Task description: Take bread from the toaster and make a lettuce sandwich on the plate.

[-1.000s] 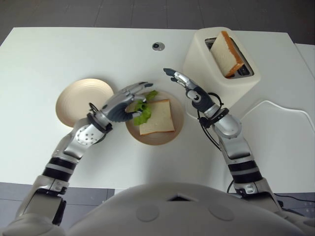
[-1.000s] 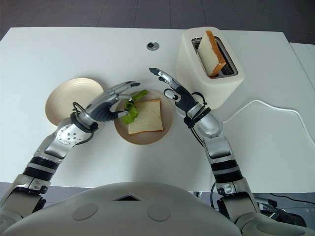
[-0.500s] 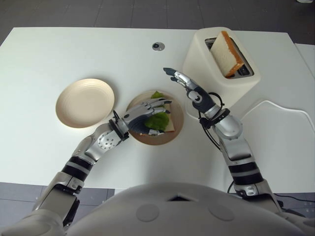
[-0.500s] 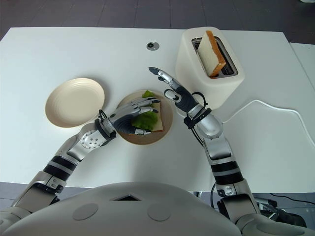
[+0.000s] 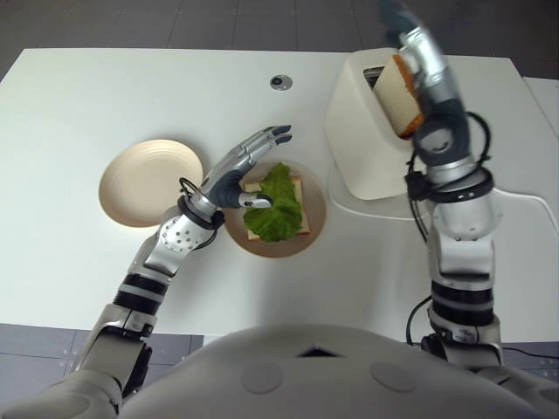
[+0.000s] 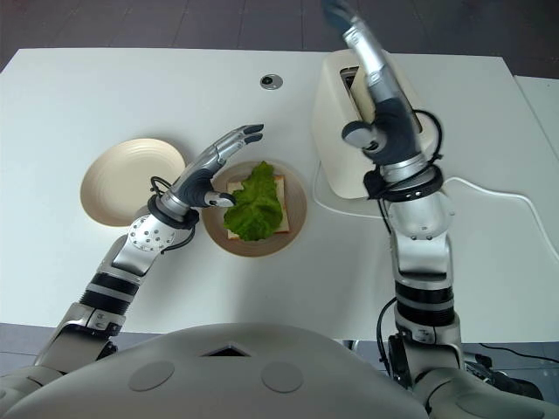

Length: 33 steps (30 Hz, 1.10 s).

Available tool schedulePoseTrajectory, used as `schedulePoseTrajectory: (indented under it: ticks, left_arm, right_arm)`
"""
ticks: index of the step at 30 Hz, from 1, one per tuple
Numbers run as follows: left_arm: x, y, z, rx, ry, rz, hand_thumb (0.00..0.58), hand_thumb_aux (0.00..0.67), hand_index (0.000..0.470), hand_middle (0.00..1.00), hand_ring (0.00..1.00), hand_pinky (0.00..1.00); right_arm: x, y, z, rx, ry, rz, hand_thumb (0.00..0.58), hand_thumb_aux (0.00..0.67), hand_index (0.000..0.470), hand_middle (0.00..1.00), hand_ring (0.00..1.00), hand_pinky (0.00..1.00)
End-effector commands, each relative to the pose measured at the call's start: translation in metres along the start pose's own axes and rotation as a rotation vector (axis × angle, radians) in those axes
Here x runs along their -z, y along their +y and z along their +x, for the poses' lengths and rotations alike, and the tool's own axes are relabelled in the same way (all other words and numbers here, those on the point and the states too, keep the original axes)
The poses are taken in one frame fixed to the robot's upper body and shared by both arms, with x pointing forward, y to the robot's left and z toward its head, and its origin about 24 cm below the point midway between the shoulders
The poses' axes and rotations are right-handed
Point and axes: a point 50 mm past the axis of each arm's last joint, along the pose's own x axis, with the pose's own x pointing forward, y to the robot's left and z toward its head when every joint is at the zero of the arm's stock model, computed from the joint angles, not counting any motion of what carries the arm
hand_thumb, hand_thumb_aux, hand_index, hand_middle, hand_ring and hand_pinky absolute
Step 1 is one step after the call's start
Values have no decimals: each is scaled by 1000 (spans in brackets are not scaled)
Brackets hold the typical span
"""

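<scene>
Left hand (image 5: 229, 170), open and empty, hovers over the plate (image 5: 316, 214) edge; lettuce (image 5: 278, 202) lies just right of it on the bread slice (image 6: 279, 182). Right hand (image 5: 428, 78), fingers extended, is at the second slice (image 5: 397, 92) in the toaster (image 5: 367, 148): next, grasp and lift it

You will find passage over the bare surface (image 5: 79, 96) at far left and along the near edge, whereas your right hand (image 5: 425, 74) above the toaster (image 5: 362, 153) crowds its bread (image 5: 400, 96), your left hand (image 5: 238, 164) overhangs the lettuce plate (image 5: 284, 250), and a cable (image 6: 476, 182) lies beside the toaster.
</scene>
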Motion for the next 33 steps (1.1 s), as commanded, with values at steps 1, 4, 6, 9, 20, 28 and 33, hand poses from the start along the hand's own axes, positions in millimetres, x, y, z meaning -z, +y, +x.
schedulePoseTrajectory:
  ticks: [1, 4, 6, 9, 20, 28, 33]
  left_arm:
    - [-2, 4, 2, -19, -16, 14, 0, 0, 0, 0, 0, 0]
    - [-1, 4, 1, -18, -13, 18, 0, 0, 0, 0, 0, 0]
    - [-1, 3, 1, -16, -12, 16, 0, 0, 0, 0, 0, 0]
    - [-1, 1, 2, -13, -14, 10, 0, 0, 0, 0, 0, 0]
    - [-2, -3, 3, 2, -20, 4, 0, 0, 0, 0, 0, 0]
    - [-2, -4, 1, 2, -16, 2, 0, 0, 0, 0, 0, 0]
    - [0, -5, 0, 2, -7, 0, 0, 0, 0, 0, 0, 0]
  right_arm:
    - [18, -30, 7, 11, 92, -302, 0, 0, 0, 0, 0, 0]
    - [47, -42, 2, -171, 281, -519, 0, 0, 0, 0, 0, 0]
    - [60, -40, -7, -340, 386, -585, 0, 0, 0, 0, 0, 0]
    - [70, -42, -16, -472, 482, -644, 0, 0, 0, 0, 0, 0]
    - [94, -31, -26, -574, 633, -707, 0, 0, 0, 0, 0, 0]
    - [85, -27, -11, -447, 553, -636, 580, 662, 464, 506, 506, 506]
    - [60, -56, 14, -164, 424, -617, 580, 670, 470, 1000, 1000, 1000]
